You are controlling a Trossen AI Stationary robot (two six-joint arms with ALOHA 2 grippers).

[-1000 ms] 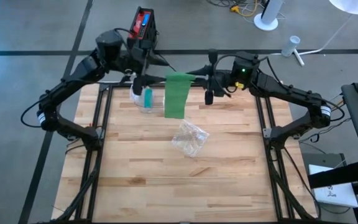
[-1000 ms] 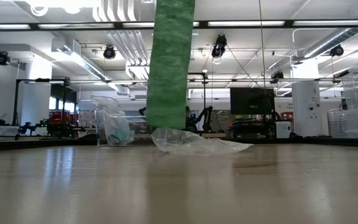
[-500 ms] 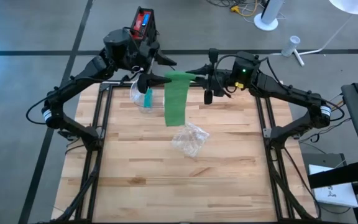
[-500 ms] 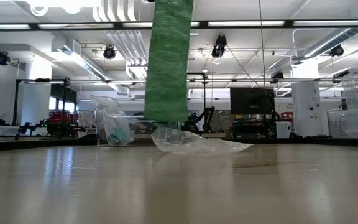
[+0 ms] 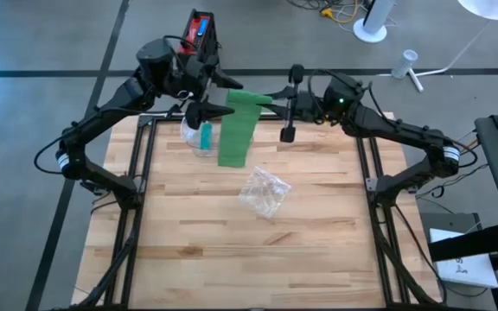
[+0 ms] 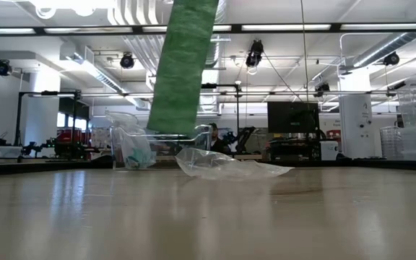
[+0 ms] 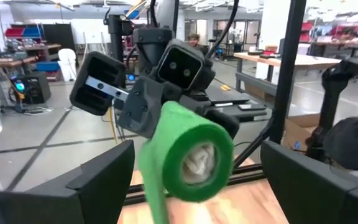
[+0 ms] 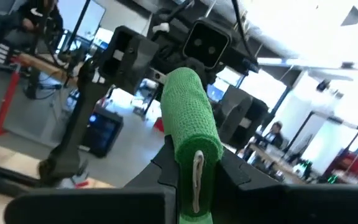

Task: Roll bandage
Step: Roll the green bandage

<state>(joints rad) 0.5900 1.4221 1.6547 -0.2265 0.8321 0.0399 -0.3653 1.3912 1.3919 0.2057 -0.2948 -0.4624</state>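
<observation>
high view: right hand (image 5: 271,101) pinching green bandage (image 5: 234,130), left hand (image 5: 204,97) spread alongside; hanging tail may be swinging, risking a crooked roll.

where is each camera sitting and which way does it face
High view: above the table, looking down at a slant; both arms show, the right gripper shut on the bandage, the left gripper open beside it.
Low view: at table-top height, looking level across the table into the room; no arm shows, only the hanging strip.
Left wrist view: on the left arm, facing the roll and the right arm; its own fingers show.
Right wrist view: on the right arm, facing the left arm; its own fingers show.
All four share the bandage.
</observation>
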